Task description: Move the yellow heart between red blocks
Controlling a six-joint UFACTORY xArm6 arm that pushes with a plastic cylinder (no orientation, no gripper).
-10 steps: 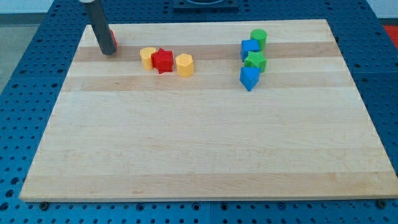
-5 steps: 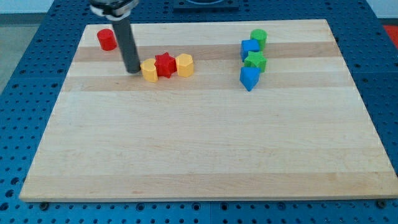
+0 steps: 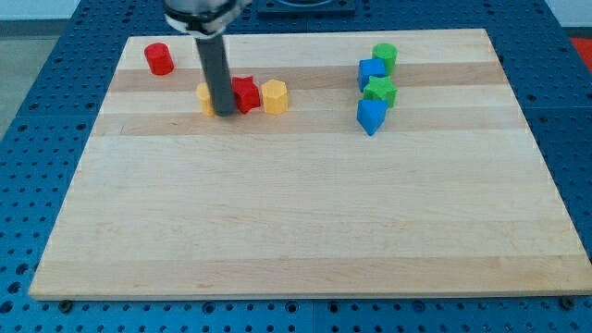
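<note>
My tip (image 3: 223, 111) stands at the front edge of the yellow heart (image 3: 205, 98), which is mostly hidden behind the rod, and just left of the red star (image 3: 244, 94). A yellow hexagonal block (image 3: 274, 96) touches the star's right side. A red cylinder (image 3: 158, 58) sits apart at the board's top left corner.
At the view's upper right a cluster holds a green cylinder (image 3: 385, 56), a blue block (image 3: 372, 71), a green star (image 3: 380, 91) and a second blue block (image 3: 371, 116). The wooden board (image 3: 305, 222) lies on a blue perforated table.
My tip has moved right from beside the red cylinder to the front of the yellow heart. The heart has shifted slightly left, and the red cylinder is now uncovered.
</note>
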